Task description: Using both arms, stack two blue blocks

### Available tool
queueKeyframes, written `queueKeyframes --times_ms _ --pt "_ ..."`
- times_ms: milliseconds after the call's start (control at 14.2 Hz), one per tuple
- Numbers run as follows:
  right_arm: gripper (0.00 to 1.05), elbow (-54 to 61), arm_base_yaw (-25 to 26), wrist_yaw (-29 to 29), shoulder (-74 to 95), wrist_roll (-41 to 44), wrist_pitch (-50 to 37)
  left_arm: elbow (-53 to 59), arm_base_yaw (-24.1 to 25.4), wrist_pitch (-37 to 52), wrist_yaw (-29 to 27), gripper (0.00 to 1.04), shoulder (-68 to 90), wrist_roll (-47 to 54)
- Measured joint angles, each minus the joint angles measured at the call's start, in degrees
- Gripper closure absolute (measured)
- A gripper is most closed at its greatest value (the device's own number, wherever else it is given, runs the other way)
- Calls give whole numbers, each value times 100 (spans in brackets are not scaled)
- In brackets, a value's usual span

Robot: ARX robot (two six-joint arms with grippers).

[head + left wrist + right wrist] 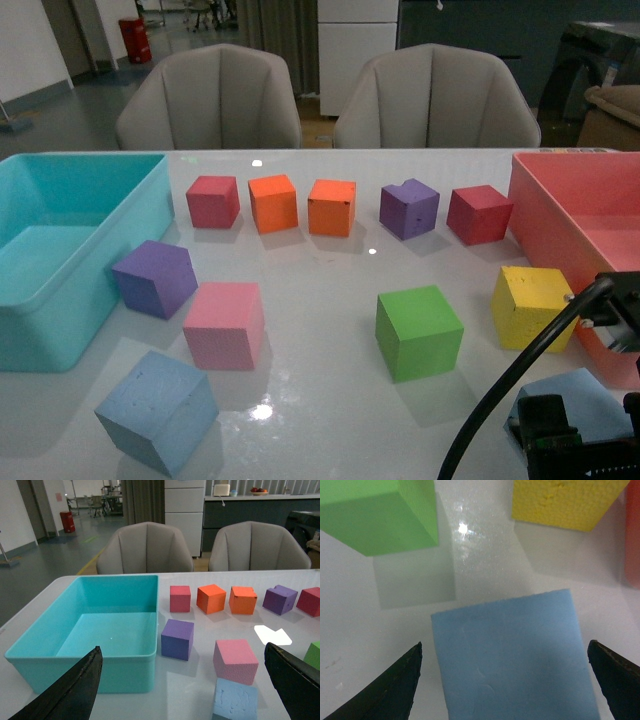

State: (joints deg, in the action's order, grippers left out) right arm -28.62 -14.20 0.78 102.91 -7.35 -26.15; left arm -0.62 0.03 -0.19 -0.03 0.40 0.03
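Observation:
One pale blue block [157, 410] lies at the near left of the table, in front of the pink cube [224, 324]. In the left wrist view the same blue block [235, 701] sits low between the wide-spread fingers of my open left gripper [182, 670], nearer its right finger. The other blue block [578, 396] is at the near right, partly hidden by my right gripper [560, 440]. Seen from the right wrist, that blue block [512, 655] fills the gap between the fingers of my open right gripper [504, 645], and neither finger touches it. My left arm is out of the front view.
A turquoise bin [60, 300] stands at the left and a pink-red bin [560, 200] at the right. A green cube [418, 331] and a yellow cube [532, 306] sit close to the right block. A purple cube [155, 277] and a far row of red, orange and purple cubes stand beyond.

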Motion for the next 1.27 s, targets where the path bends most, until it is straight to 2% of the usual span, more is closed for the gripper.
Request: queueKeyframes --times_ms 141,212,282,424,706,918,1059,1271 --pt "6 52 -2 -61 208 103 -181 0 0 2 0 7 0 0" --pt "16 87 -11 -153 197 142 -260 0 0 2 0 7 0 2" --pt "35 197 -52 -212 55 142 -179 0 0 0 0 7 0 2" --pt "54 249 -125 -214 -562 142 142 0 0 2 0 7 0 0" --pt "61 -680 -208 -227 -1338 144 1088 0 0 2 0 7 0 0" --pt "62 -2468 -354 -101 -424 138 1646 0 0 0 0 7 0 0" --pt "62 -4221 -603 -76 942 138 2256 0 0 0 0 7 0 2" --pt "62 -5593 -870 68 2164 52 2658 0 0 0 0 7 0 2"
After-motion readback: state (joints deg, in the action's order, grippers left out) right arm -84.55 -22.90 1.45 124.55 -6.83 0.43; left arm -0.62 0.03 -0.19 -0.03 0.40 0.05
